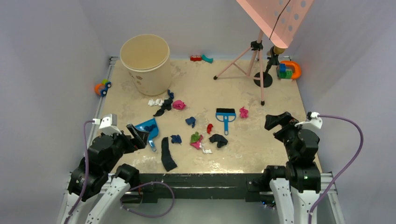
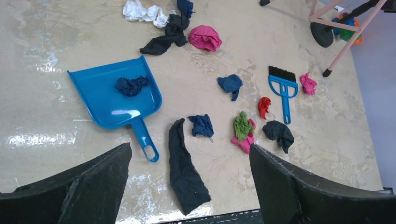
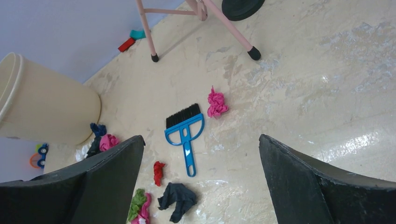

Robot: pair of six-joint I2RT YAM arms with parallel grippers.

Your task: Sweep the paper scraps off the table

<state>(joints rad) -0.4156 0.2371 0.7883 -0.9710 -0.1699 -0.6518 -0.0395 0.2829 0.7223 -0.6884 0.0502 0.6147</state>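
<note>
Several paper scraps lie across the beige table (image 1: 275,149): a long black strip (image 1: 167,154) (image 2: 184,170), navy wads (image 1: 176,138) (image 1: 190,121), a red scrap (image 1: 210,128), a green and pink wad (image 1: 196,139), a black wad (image 1: 218,139) (image 3: 177,198), pink wads (image 1: 179,104) (image 1: 243,112) and white scraps (image 1: 155,101). One navy wad (image 2: 131,85) lies in the blue dustpan (image 1: 147,128). The blue brush (image 1: 226,117) (image 3: 186,133) lies flat mid-table. My left gripper (image 1: 139,135) (image 2: 189,154) is open and empty, above the dustpan's near side. My right gripper (image 1: 276,121) (image 3: 201,144) is open and empty at the right.
A beige bucket (image 1: 145,63) stands at the back left. A pink tripod stand (image 1: 254,58) with a perforated board stands at the back right, next to coloured toys (image 1: 287,70). Small toys lie at the back edge (image 1: 201,58) and off the left rail (image 1: 102,87).
</note>
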